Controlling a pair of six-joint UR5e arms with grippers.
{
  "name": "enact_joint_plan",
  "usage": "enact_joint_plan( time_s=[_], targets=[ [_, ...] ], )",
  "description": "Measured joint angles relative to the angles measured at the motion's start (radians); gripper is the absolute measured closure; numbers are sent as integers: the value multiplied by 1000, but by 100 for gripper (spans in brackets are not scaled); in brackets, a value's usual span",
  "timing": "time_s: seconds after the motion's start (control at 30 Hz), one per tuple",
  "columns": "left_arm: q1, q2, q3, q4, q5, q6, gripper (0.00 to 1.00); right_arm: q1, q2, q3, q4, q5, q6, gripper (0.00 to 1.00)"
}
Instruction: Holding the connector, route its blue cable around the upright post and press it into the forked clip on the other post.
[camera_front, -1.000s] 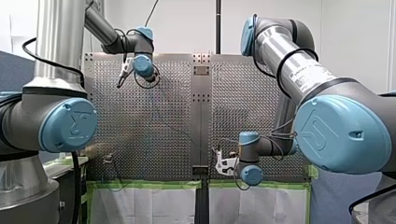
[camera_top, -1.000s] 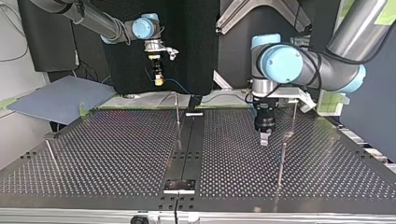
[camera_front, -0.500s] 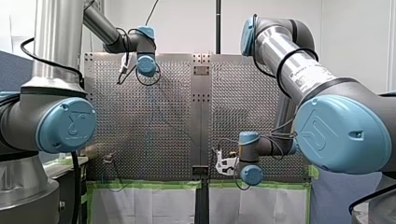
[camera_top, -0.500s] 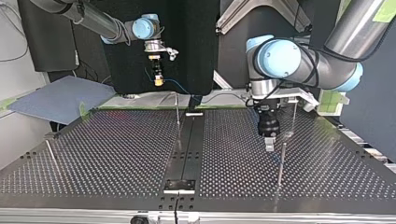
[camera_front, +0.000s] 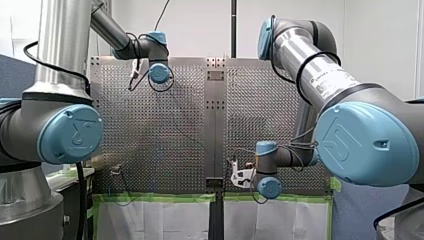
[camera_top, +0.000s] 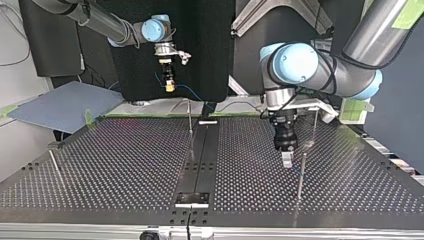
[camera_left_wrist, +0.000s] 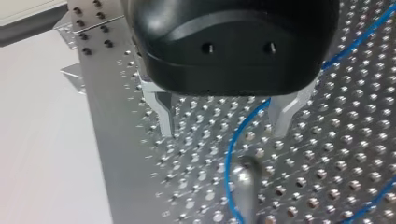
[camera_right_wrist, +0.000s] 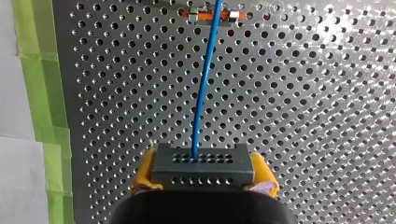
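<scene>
My right gripper (camera_right_wrist: 202, 186) is shut on a grey connector block (camera_right_wrist: 202, 167), gripped between its yellow pads (camera_right_wrist: 142, 175). A blue cable (camera_right_wrist: 205, 84) leaves the connector and runs out over the perforated table to a small orange and metal fitting (camera_right_wrist: 205, 14). In the top view my right gripper (camera_top: 170, 86) hangs high above the far edge. My left gripper (camera_left_wrist: 223, 133) is open, and the blue cable (camera_left_wrist: 233, 144) passes between its metal fingers (camera_left_wrist: 164, 116) without touching them. An upright metal post (camera_left_wrist: 243, 179) stands just ahead of it. In the top view my left gripper (camera_top: 286, 159) hangs low beside a thin post (camera_top: 301, 172).
More thin posts stand on the perforated table (camera_top: 125, 165): one near the middle strip (camera_top: 189, 117), one behind my left gripper (camera_top: 315, 125), and one at the top view's left (camera_top: 54, 162). Green tape (camera_front: 160, 197) lines the table's edge in the front view.
My left gripper has moved toward the top view's near side and closer to the thin post. My right arm has held still with the connector.
</scene>
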Motion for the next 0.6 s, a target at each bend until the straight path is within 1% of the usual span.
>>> enact_joint_plan(
  time_s=[0.13,0.43,0.6],
  targets=[
    [0,-12,1,20,-3,1,0,0,0,0,-1,-1,0,100],
    [-2,-72,6,24,-15,8,0,0,0,0,-1,0,0,100],
    [4,-79,26,13,-19,8,0,0,0,-2,-1,-1,0,100]
  ],
)
